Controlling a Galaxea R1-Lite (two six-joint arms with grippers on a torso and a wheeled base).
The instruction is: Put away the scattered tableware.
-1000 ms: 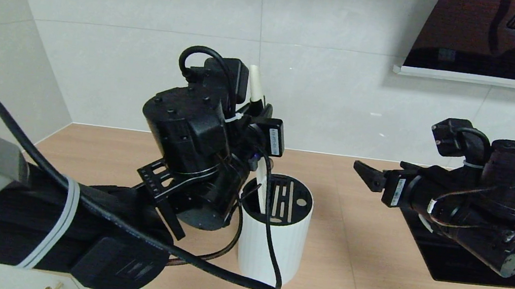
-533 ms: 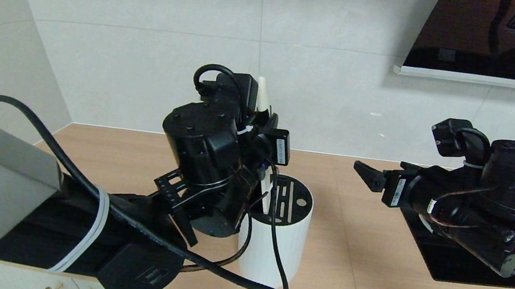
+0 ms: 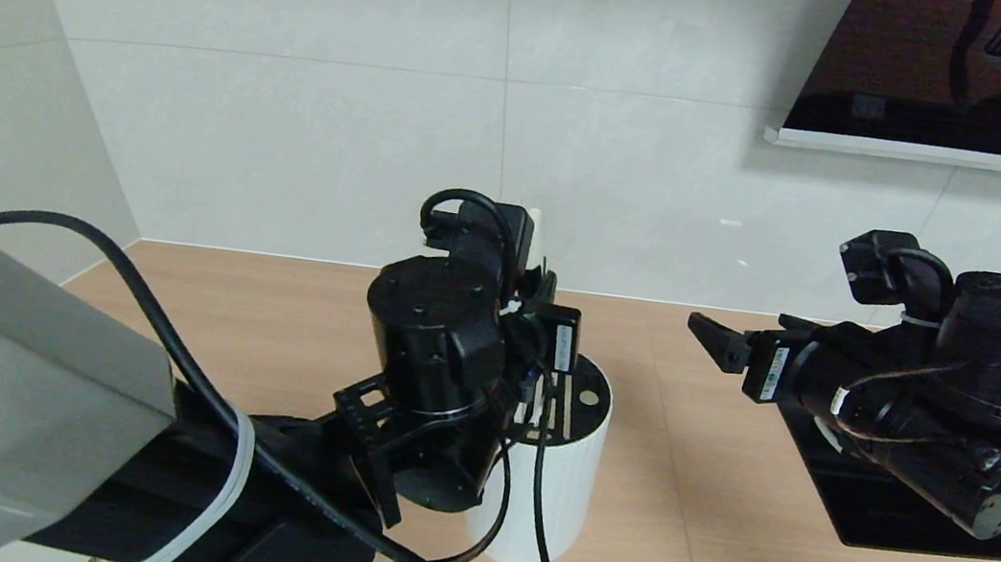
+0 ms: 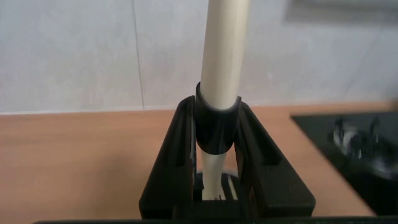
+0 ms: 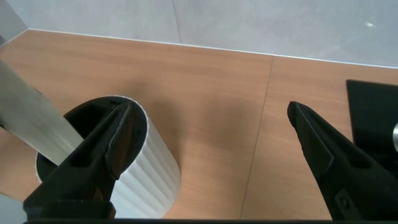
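left pincer point(image 4: 217, 134): clamped on the knife point(image 4: 222, 56), holder point(image 3: 570, 469) right under it
right pincer point(image 5: 208, 112): wide open, off beside the holder

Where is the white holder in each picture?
Head view: white holder, middle of the wooden counter.
Left wrist view: a sliver between the left hand fingers, under the cream handle.
Right wrist view: holder behind one right hand finger.
Shared landmark: that counter.

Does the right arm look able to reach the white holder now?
Probably yes, on the side facing it: only counter lies between the right gripper and the holder. The left gripper, holding a knife, covers its top.
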